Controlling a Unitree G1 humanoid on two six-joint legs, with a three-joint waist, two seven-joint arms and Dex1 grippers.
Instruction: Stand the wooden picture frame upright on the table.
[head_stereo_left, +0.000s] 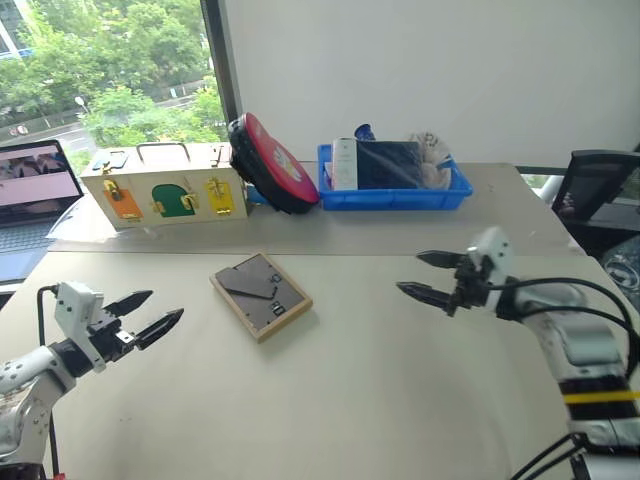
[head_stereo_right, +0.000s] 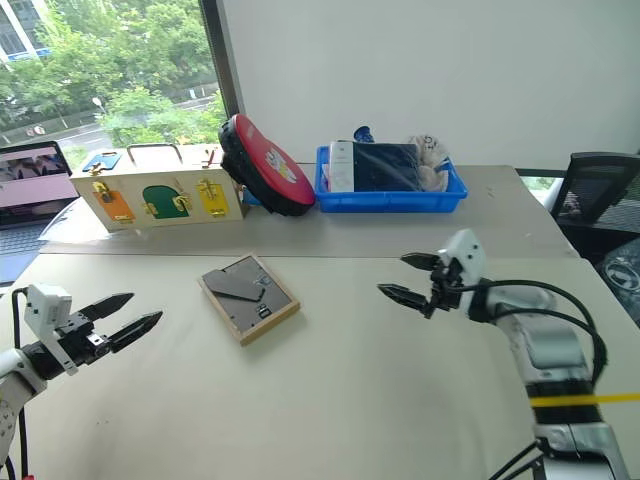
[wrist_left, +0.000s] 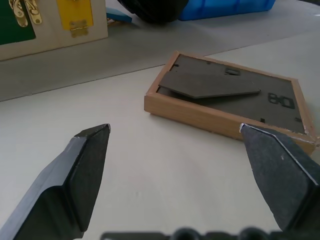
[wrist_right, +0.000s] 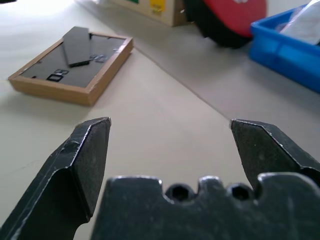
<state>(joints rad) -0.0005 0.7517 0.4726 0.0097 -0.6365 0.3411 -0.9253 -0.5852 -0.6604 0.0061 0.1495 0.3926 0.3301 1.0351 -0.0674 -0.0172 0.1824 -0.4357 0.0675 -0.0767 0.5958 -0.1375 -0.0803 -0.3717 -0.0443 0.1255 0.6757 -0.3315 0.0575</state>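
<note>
The wooden picture frame (head_stereo_left: 261, 295) lies flat and face down on the beige table (head_stereo_left: 350, 400), its dark grey back panel and folded stand facing up. It also lies ahead of both pairs of fingers, as the picture frame (wrist_left: 227, 97) and the picture frame (wrist_right: 72, 62). My left gripper (head_stereo_left: 155, 314) hovers open to the frame's left, a short gap away, pointing toward it. My right gripper (head_stereo_left: 425, 275) is open too, held above the table to the frame's right, farther off. Neither touches the frame, and nothing sits between either pair of fingers.
Along the table's back stand a wooden box (head_stereo_left: 165, 185) with coloured latched doors, a red and black round object (head_stereo_left: 270, 165) leaning beside it, and a blue tray (head_stereo_left: 395, 185) of items. A laptop (head_stereo_left: 35, 195) sits far left, a dark chair (head_stereo_left: 600, 195) at right.
</note>
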